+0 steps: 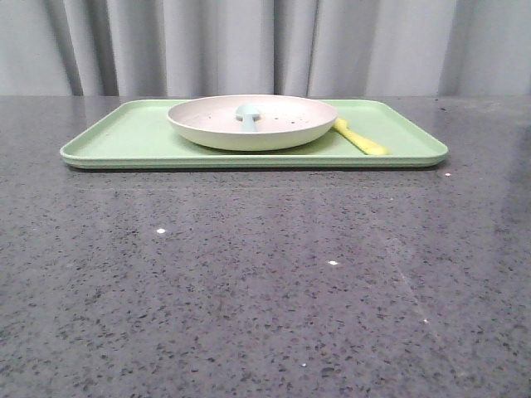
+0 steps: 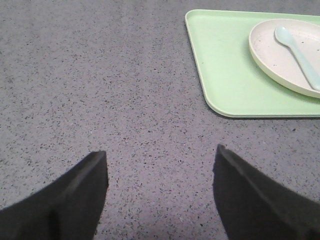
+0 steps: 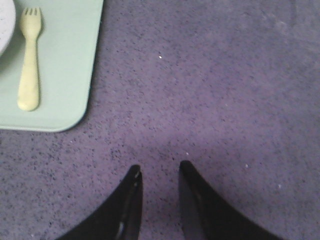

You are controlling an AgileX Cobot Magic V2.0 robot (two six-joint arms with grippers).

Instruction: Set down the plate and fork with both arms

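Grey speckled counter [image 1: 249,298] lay bare at its near edge, where both grippers hung empty. Left gripper [image 2: 160,195] had its jaws spread wide; right gripper [image 3: 160,197] had its jaws narrowly parted. Toward the far edge sat a green tray [image 1: 124,137], likely the setting spot. On it rested the plate [image 1: 282,128], holding a blue spoon [image 1: 248,116], the fork [image 1: 361,139] just beside it on the right. Both lay well apart from the jaws.
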